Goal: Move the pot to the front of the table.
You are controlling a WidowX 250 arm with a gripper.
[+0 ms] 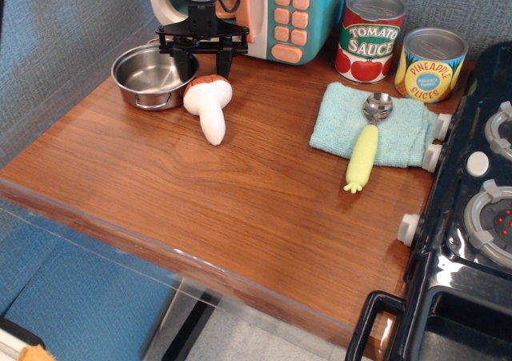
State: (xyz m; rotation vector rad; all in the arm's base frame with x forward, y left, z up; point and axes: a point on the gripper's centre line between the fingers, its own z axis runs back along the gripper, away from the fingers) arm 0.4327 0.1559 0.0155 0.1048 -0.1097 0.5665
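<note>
The pot (152,76) is a shallow shiny steel pot with wire loop handles, at the back left of the reddish-brown table (240,201). My black gripper (203,63) is partly closed, its two fingers still apart and pointing down. The left finger is over the pot's right rim and the right finger is beyond a toy mushroom (210,103). The pot is empty and sits on the table; I cannot tell whether a finger touches it.
A toy microwave (264,13) stands behind the gripper. A tomato sauce can (370,37) and a pineapple can (430,65) stand at the back right. A teal cloth (376,125) holds a yellow-handled spoon (365,145). A black toy stove (472,217) borders the right side.
</note>
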